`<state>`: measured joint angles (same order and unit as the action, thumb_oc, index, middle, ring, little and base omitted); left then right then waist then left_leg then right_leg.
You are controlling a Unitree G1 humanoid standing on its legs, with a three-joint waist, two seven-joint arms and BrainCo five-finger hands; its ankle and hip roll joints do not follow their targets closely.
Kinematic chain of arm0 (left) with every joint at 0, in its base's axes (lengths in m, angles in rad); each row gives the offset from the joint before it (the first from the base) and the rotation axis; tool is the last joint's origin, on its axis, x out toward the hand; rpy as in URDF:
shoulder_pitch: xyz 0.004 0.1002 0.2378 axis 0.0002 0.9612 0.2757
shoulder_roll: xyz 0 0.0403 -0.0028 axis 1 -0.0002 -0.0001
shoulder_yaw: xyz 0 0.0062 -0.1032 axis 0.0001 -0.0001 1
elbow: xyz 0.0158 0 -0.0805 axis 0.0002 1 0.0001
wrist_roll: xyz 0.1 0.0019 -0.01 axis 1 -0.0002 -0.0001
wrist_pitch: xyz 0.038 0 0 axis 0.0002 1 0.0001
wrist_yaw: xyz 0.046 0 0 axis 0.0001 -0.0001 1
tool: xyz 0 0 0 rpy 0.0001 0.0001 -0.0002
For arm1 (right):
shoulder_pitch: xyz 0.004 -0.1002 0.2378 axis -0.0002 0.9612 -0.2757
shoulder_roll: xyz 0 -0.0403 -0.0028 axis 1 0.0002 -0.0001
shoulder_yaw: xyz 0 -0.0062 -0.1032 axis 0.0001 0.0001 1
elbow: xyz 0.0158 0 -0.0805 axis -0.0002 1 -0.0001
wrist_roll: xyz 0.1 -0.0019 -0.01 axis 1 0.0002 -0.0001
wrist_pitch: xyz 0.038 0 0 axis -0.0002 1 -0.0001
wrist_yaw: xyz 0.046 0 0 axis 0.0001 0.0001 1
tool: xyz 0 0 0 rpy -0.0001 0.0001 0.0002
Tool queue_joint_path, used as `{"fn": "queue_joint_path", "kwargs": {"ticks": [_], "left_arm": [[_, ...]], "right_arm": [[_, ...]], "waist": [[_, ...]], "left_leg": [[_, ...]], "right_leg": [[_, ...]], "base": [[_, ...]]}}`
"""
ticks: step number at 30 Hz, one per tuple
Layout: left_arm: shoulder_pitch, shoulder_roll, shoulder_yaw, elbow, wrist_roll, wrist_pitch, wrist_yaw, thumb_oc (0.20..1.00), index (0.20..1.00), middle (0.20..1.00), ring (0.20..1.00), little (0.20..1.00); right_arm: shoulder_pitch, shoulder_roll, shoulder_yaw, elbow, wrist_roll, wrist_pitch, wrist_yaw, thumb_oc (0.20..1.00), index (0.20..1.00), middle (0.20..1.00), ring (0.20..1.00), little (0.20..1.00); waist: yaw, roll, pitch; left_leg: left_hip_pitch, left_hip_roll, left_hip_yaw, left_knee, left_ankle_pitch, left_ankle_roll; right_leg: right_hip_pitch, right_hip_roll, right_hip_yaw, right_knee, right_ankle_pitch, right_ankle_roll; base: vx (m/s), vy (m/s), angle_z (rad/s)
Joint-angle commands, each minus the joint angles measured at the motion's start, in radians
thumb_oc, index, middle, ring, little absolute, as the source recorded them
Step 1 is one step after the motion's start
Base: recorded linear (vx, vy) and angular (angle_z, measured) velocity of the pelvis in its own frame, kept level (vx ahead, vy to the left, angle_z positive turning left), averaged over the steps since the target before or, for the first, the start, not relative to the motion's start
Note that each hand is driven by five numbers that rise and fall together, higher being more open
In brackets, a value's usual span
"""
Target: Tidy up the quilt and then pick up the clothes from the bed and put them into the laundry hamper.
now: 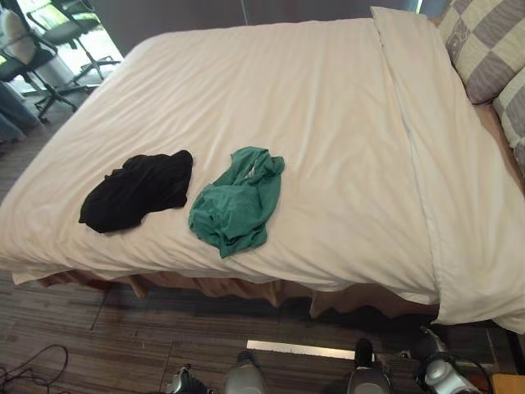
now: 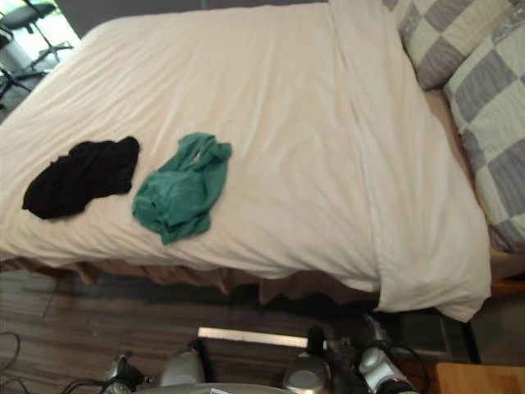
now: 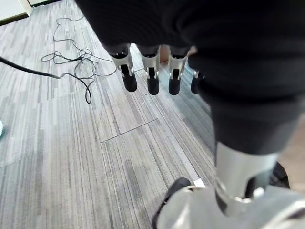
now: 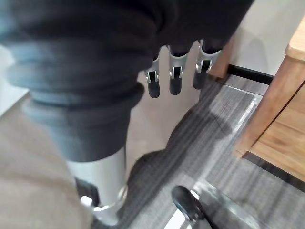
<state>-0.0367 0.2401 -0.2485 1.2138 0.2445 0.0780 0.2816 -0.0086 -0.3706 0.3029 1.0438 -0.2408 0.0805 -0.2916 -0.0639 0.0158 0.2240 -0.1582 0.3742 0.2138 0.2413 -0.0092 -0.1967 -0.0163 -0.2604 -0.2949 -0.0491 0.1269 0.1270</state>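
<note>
Left eye view: a cream quilt (image 1: 312,139) lies spread smooth over the bed (image 1: 205,286), reaching from the upper left of the frame to the lower right, with a folded band running down its right side. A black garment (image 1: 138,190) lies crumpled at the left centre of the frame, and a green garment (image 1: 238,199) lies bunched just beside it, to its right; the two are close but apart. Checked pillows (image 1: 486,45) sit at the upper right, and office chairs (image 1: 49,37) stand at the upper left.

Right eye view: the same two clothes rest on the quilt near the bed's lower edge, with grey wood-grain floor (image 2: 123,324) below.

Left wrist view: the left robot hand (image 3: 151,71) hangs over the floor, its fingers straight, apart and holding nothing.

Right wrist view: the right robot hand (image 4: 175,71) hangs with fingers relaxed and empty, near a wooden cabinet (image 4: 281,129) at the right of the frame.
</note>
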Motion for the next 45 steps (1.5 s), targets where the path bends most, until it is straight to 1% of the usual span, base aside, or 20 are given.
{"fn": "queue_joint_path", "kwargs": {"ticks": [1, 3, 5, 8, 13, 17, 18, 19, 20, 21, 22, 27, 31, 34, 35, 39, 40, 41, 44, 45], "left_arm": [[-0.050, 0.056, -0.015, 0.000, 0.047, -0.002, 0.010, 1.000, 1.000, 1.000, 1.000, 1.000], [-0.053, 0.057, -0.020, 0.005, 0.050, -0.001, 0.007, 1.000, 1.000, 1.000, 1.000, 1.000], [-0.066, 0.075, -0.024, 0.016, 0.056, 0.011, -0.005, 1.000, 1.000, 1.000, 1.000, 1.000], [-0.067, 0.090, -0.023, 0.015, 0.067, 0.015, -0.011, 1.000, 1.000, 1.000, 1.000, 1.000], [-0.076, 0.104, -0.049, 0.005, 0.104, 0.028, -0.044, 1.000, 1.000, 1.000, 1.000, 1.000], [-0.111, 0.099, -0.078, 0.010, 0.147, 0.043, -0.060, 1.000, 1.000, 1.000, 1.000, 1.000], [-0.097, 0.071, -0.089, -0.006, 0.151, 0.014, -0.060, 1.000, 1.000, 1.000, 1.000, 1.000], [-0.098, 0.071, -0.088, -0.006, 0.151, 0.014, -0.060, 1.000, 1.000, 1.000, 1.000, 1.000], [-0.113, 0.051, -0.110, -0.051, 0.124, -0.001, -0.057, 1.000, 1.000, 1.000, 1.000, 1.000], [-0.114, 0.051, -0.110, -0.051, 0.124, -0.001, -0.058, 1.000, 1.000, 1.000, 1.000, 1.000], [-0.141, 0.042, -0.125, -0.078, 0.099, -0.002, -0.052, 1.000, 1.000, 1.000, 1.000, 1.000], [-0.148, 0.026, -0.149, -0.055, 0.128, -0.004, -0.041, 1.000, 1.000, 1.000, 1.000, 1.000], [-0.152, 0.011, -0.170, -0.038, 0.116, -0.013, -0.022, 1.000, 1.000, 1.000, 1.000, 1.000], [-0.163, -0.006, -0.187, -0.028, 0.123, -0.015, -0.025, 1.000, 1.000, 1.000, 1.000, 1.000], [-0.170, -0.005, -0.200, -0.023, 0.146, -0.016, -0.032, 1.000, 1.000, 1.000, 1.000, 1.000], [-0.165, 0.017, -0.171, -0.020, 0.140, -0.006, -0.029, 1.000, 1.000, 1.000, 1.000, 1.000], [-0.159, 0.031, -0.151, -0.015, 0.138, -0.003, -0.026, 1.000, 1.000, 1.000, 1.000, 1.000], [-0.160, 0.036, -0.147, -0.020, 0.138, 0.000, -0.025, 1.000, 1.000, 1.000, 1.000, 1.000], [-0.145, 0.048, -0.133, -0.012, 0.145, 0.008, -0.028, 1.000, 1.000, 1.000, 1.000, 1.000], [-0.124, 0.042, -0.116, 0.005, 0.140, 0.018, -0.027, 1.000, 1.000, 1.000, 1.000, 1.000]], "right_arm": [[0.014, 0.018, -0.027, 0.020, -0.038, 0.007, 0.033, 1.000, 1.000, 1.000, 1.000, 1.000], [0.022, 0.024, -0.040, 0.035, -0.036, 0.007, 0.037, 1.000, 1.000, 1.000, 1.000, 1.000], [0.013, 0.052, -0.061, 0.070, -0.033, 0.031, 0.040, 1.000, 1.000, 1.000, 1.000, 1.000], [-0.003, 0.081, -0.049, 0.052, -0.013, 0.022, 0.044, 1.000, 1.000, 1.000, 1.000, 1.000], [-0.003, 0.116, -0.009, 0.008, 0.038, -0.006, 0.038, 1.000, 1.000, 1.000, 1.000, 1.000], [-0.007, 0.104, 0.013, 0.001, 0.036, -0.006, 0.032, 1.000, 1.000, 1.000, 1.000, 1.000], [-0.019, 0.089, 0.018, 0.015, 0.048, -0.005, 0.035, 1.000, 1.000, 1.000, 1.000, 1.000], [-0.020, 0.090, 0.017, 0.015, 0.048, -0.005, 0.035, 1.000, 1.000, 1.000, 1.000, 1.000], [-0.037, 0.064, 0.020, 0.029, 0.038, 0.000, 0.027, 1.000, 1.000, 1.000, 1.000, 1.000], [-0.039, 0.064, 0.019, 0.030, 0.038, 0.000, 0.028, 1.000, 1.000, 1.000, 1.000, 1.000], [-0.062, 0.044, 0.020, 0.048, 0.030, 0.009, 0.014, 1.000, 1.000, 1.000, 1.000, 1.000], [-0.088, 0.042, 0.020, 0.060, 0.022, 0.012, 0.010, 1.000, 1.000, 1.000, 1.000, 1.000], [-0.076, 0.035, 0.030, 0.059, 0.012, 0.006, 0.005, 1.000, 1.000, 1.000, 1.000, 1.000], [-0.063, 0.041, 0.012, 0.070, 0.010, 0.009, 0.003, 1.000, 1.000, 1.000, 1.000, 1.000], [-0.048, 0.053, -0.006, 0.067, -0.003, 0.013, 0.013, 1.000, 1.000, 1.000, 1.000, 1.000], [-0.058, 0.090, 0.014, 0.045, -0.027, 0.026, 0.028, 1.000, 1.000, 1.000, 1.000, 1.000], [-0.077, 0.106, 0.053, 0.021, -0.041, 0.024, 0.036, 1.000, 1.000, 1.000, 1.000, 1.000], [-0.079, 0.109, 0.060, 0.011, -0.044, 0.021, 0.036, 1.000, 1.000, 1.000, 1.000, 1.000], [-0.078, 0.104, 0.068, 0.004, -0.060, 0.013, 0.039, 1.000, 1.000, 1.000, 1.000, 1.000], [-0.069, 0.094, 0.051, 0.006, -0.041, 0.011, 0.033, 1.000, 1.000, 1.000, 1.000, 1.000]], "waist": [[0.013, 0.006, -0.012], [0.016, 0.002, -0.021], [0.026, -0.048, -0.011], [0.025, -0.068, 0.001], [-0.037, -0.062, 0.040], [-0.087, -0.069, 0.048], [-0.093, -0.069, 0.038], [-0.095, -0.071, 0.036], [-0.076, -0.061, 0.060], [-0.078, -0.062, 0.057], [-0.066, -0.067, 0.076], [-0.096, -0.021, 0.051], [-0.105, 0.003, 0.017], [-0.131, 0.008, -0.002], [-0.150, -0.004, -0.013], [-0.139, -0.044, 0.002], [-0.083, -0.049, 0.032], [-0.077, -0.055, 0.036], [-0.060, -0.060, 0.041], [-0.053, -0.056, 0.040]], "left_leg": [[0.062, 0.139, 0.015, -0.261, 0.211, -0.065], [0.048, 0.120, 0.010, -0.260, 0.197, -0.065], [0.042, 0.037, 0.029, -0.209, 0.122, -0.049], [0.075, -0.022, 0.081, -0.242, 0.098, -0.004], [0.163, -0.127, 0.109, -0.314, 0.069, 0.060], [0.226, -0.219, 0.104, -0.297, -0.024, 0.079], [0.184, -0.279, 0.076, -0.079, -0.114, 0.088], [0.178, -0.281, 0.076, -0.076, -0.111, 0.089], [0.070, -0.254, 0.071, 0.198, -0.031, 0.009], [0.062, -0.256, 0.069, 0.199, -0.027, 0.010], [-0.013, -0.237, 0.033, 0.341, 0.036, -0.039], [0.081, -0.093, 0.000, 0.097, 0.003, -0.007], [0.217, -0.041, -0.230, -0.105, 0.008, -0.012], [0.260, -0.050, -0.275, -0.153, -0.046, -0.021], [0.294, -0.067, -0.216, -0.196, -0.116, -0.021], [0.357, -0.091, -0.111, -0.252, -0.142, -0.018], [0.365, -0.119, -0.047, -0.254, -0.139, 0.005], [0.347, -0.138, -0.043, -0.253, -0.128, 0.015], [0.317, -0.166, -0.046, -0.252, -0.109, 0.039], [0.285, -0.201, -0.069, -0.253, -0.088, 0.070]], "right_leg": [[0.032, -0.142, 0.050, 0.082, -0.151, 0.135], [0.037, -0.167, 0.035, 0.093, -0.134, 0.135], [0.009, -0.281, 0.014, 0.185, 0.053, 0.135], [-0.047, -0.295, -0.015, 0.296, 0.066, 0.135], [-0.152, 0.048, 0.020, 0.326, -0.150, 0.076], [-0.218, 0.130, -0.045, 0.224, -0.144, 0.068], [-0.117, 0.138, 0.010, 0.100, -0.148, 0.018], [-0.120, 0.136, 0.009, 0.098, -0.143, 0.017], [-0.049, 0.132, 0.016, 0.047, -0.151, -0.011], [-0.054, 0.130, 0.014, 0.045, -0.147, -0.012], [-0.006, 0.123, 0.025, 0.000, -0.151, -0.023], [-0.024, 0.091, 0.124, -0.016, -0.129, 0.047], [-0.085, 0.073, 0.242, -0.011, -0.096, 0.107], [-0.116, 0.050, 0.266, 0.003, -0.076, 0.130], [-0.146, 0.018, 0.281, 0.018, -0.043, 0.135], [-0.216, -0.017, 0.247, 0.019, 0.096, 0.135], [-0.244, -0.064, 0.077, 0.021, 0.078, 0.135], [-0.238, -0.083, 0.037, 0.057, 0.054, 0.135], [-0.195, -0.069, 0.053, 0.122, 0.006, 0.135], [-0.148, -0.004, 0.143, 0.203, -0.064, 0.129]], "base": [[0.14, 0.457, 0.73], [0.15, 0.443, 0.66], [0.19, 0.500, 0.83], [0.08, 0.356, 0.15], [0.16, 0.437, 0.12], [0.26, 0.232, 0.43], [0.29, 0.189, 0.93], [0.30, 0.210, 0.78], [0.07, 0.078, 0.24], [0.12, 0.158, -0.16], [0.06, 0.151, -0.45], [0.11, 0.417, -0.73], [0.08, 0.484, -1.15], [-0.02, 0.387, -1.08], [-0.06, 0.375, -0.30], [-0.15, 0.249, -0.39], [-0.40, 0.322, -1.44], [-0.45, 0.383, -1.43], [-0.19, 0.202, -0.47], [-0.21, 0.265, 0.16]]}}
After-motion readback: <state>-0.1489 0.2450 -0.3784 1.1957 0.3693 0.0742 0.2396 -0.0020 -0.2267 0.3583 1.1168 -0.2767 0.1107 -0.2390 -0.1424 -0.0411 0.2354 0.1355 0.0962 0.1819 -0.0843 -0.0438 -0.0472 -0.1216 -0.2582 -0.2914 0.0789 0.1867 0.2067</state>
